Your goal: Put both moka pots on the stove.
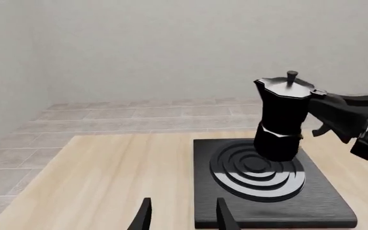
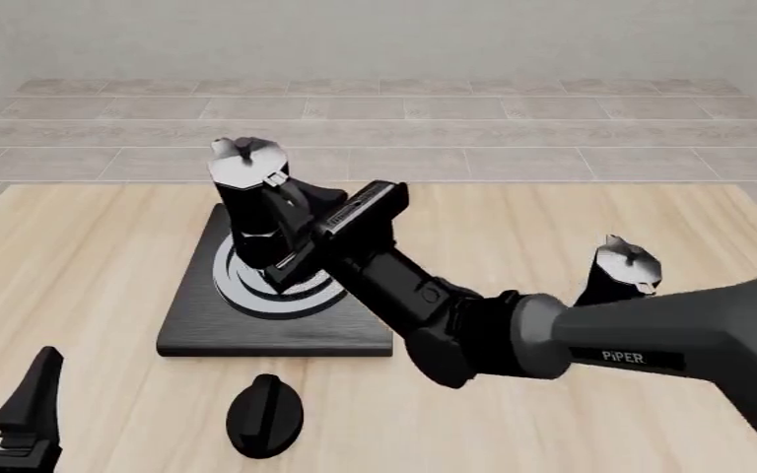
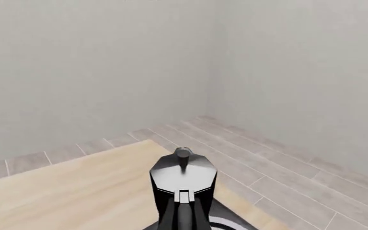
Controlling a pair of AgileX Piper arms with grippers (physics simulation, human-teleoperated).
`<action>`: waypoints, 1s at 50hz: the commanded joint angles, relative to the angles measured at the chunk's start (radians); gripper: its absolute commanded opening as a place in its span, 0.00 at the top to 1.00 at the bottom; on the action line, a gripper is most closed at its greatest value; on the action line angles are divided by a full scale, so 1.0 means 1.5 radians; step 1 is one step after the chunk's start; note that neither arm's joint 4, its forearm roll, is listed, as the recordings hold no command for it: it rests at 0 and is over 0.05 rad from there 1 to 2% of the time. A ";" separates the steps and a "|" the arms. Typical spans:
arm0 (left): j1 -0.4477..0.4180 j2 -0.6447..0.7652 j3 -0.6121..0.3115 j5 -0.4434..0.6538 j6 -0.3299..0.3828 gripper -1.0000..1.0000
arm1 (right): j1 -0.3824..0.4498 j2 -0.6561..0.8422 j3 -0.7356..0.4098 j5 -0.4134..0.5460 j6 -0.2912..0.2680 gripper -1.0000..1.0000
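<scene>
Reaching across the worktop (image 2: 76,256) from the right, the right gripper (image 2: 303,229) is clenching the handle of one moka pot (image 2: 249,202), holding it slightly tilted over the ring burner of the stove (image 2: 201,320), its base at or just above the rings. Low at the front left, the left gripper (image 1: 180,215) is hanging with fingers parted, grasping nothing. Another moka pot (image 2: 619,271) is standing on the worktop's right side, and a black oval knob (image 2: 264,416) is lying just before the stove.

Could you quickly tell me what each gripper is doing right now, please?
Left gripper: open, holding nothing.
Right gripper: shut on the moka pot by its handle, at the stove.
</scene>
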 commanded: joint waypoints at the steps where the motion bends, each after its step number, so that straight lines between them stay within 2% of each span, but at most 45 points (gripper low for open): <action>1: 0.003 0.000 0.000 0.001 -0.005 0.00 | -0.003 0.067 -0.092 -0.021 -0.010 1.00; 21: 0.003 0.000 0.001 0.002 -0.007 0.00 | -0.034 0.167 -0.190 -0.022 -0.020 1.00; 32: 0.011 0.000 0.004 0.000 -0.010 0.00 | -0.044 0.198 -0.210 -0.032 -0.021 1.00; 50: 0.009 -0.001 0.004 0.003 -0.011 0.00 | -0.054 0.230 -0.231 -0.045 0.002 1.00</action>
